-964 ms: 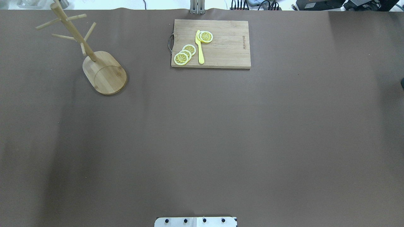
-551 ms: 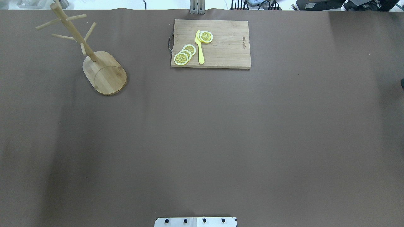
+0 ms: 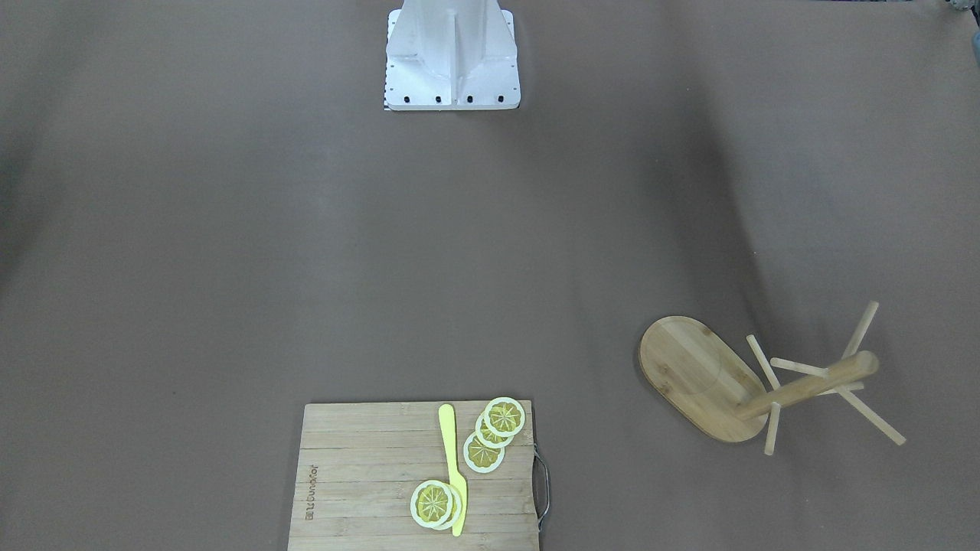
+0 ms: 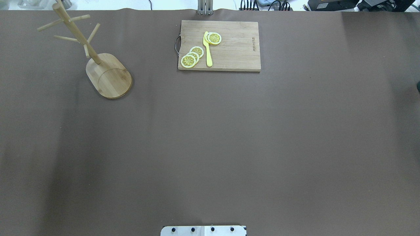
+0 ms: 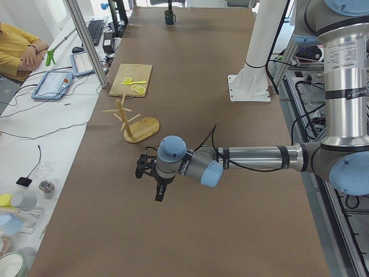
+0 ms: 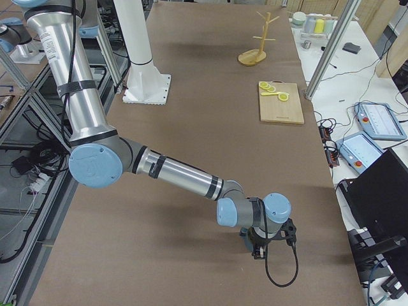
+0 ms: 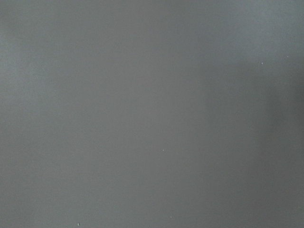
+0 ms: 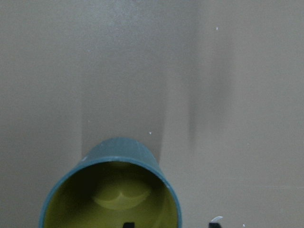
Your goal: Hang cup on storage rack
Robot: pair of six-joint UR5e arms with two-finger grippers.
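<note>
The dark teal cup [image 8: 111,190], yellowish inside, stands upright at the bottom of the right wrist view; it also shows small at the table's far end in the exterior left view [image 5: 169,17]. My right gripper [image 8: 171,222] is just above it and looks open: one fingertip [image 8: 127,224] is over the cup's mouth, the other is outside its right wall. The bamboo storage rack [image 4: 110,78] stands at the far left with bare pegs, also seen in the front-facing view [image 3: 804,386]. My left gripper [image 5: 159,195] hangs over bare table near the rack; it is open.
A wooden cutting board [image 4: 236,49] with lemon slices [image 4: 188,60] and a yellow knife [image 4: 207,52] lies at the far middle. The robot's base plate [image 4: 203,230] is at the near edge. Brown table cover spans the overhead view.
</note>
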